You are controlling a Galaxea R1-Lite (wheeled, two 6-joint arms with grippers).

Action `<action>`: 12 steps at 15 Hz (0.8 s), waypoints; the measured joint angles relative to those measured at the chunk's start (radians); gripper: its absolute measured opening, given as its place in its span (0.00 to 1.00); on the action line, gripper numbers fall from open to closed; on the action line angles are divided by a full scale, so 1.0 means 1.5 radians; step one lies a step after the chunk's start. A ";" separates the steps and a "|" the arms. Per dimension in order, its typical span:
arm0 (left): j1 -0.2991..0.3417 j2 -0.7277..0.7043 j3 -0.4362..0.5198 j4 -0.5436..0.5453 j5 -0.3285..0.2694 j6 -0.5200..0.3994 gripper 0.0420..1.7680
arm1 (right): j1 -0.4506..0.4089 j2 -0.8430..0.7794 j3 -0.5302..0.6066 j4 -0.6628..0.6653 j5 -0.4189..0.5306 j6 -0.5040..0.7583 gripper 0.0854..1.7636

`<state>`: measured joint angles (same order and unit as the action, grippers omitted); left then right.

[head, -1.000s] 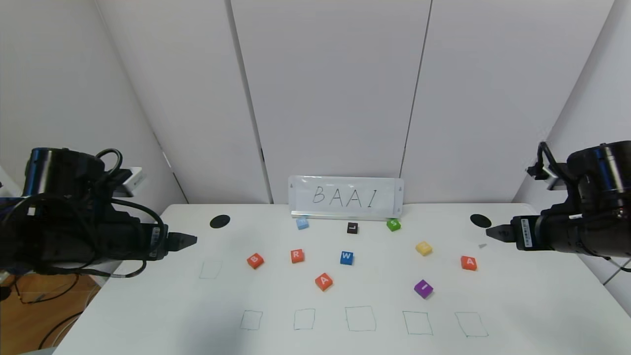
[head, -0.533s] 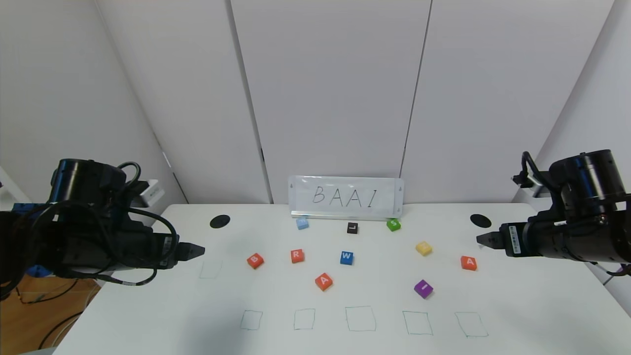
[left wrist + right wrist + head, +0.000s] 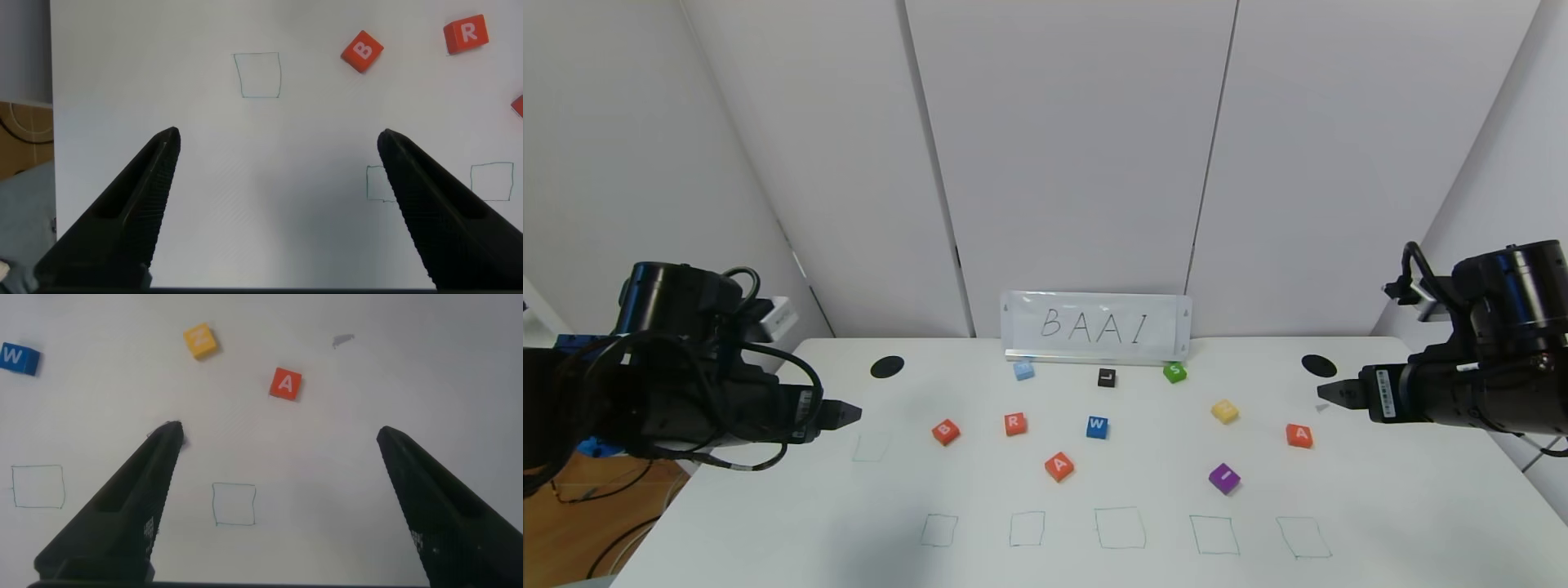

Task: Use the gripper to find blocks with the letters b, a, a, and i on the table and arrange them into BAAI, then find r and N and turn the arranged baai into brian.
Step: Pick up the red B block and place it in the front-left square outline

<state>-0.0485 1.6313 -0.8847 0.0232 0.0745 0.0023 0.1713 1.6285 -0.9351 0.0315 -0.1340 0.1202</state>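
Nothing placed yet. The row of drawn squares (image 3: 1121, 528) at the near edge of the surface (image 3: 1380, 506) is bare. B (image 3: 945, 430), R (image 3: 1014, 423), one A (image 3: 1058, 466), second A (image 3: 1298, 435) and I (image 3: 1223, 478) sit scattered mid-surface, well apart. N not identifiable. Left end effector (image 3: 845, 414) hovers left of B, released, holding nothing. Right end effector (image 3: 1327, 393) hovers beside the right A, also released and not gripping. All picks remain.
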 joint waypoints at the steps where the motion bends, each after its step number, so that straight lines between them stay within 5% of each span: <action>1: -0.009 0.003 -0.005 0.001 0.015 -0.005 0.97 | 0.002 -0.004 0.001 0.000 0.000 0.000 0.97; 4: -0.042 0.018 -0.041 0.047 0.050 -0.054 0.97 | 0.005 -0.012 0.004 0.000 0.001 0.001 0.97; 12: -0.116 0.100 -0.254 0.262 0.059 -0.310 0.97 | 0.012 -0.018 0.007 -0.003 -0.008 -0.003 0.97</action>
<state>-0.2221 1.7819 -1.2655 0.4160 0.1623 -0.4634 0.1894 1.6019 -0.9240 0.0272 -0.1455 0.1164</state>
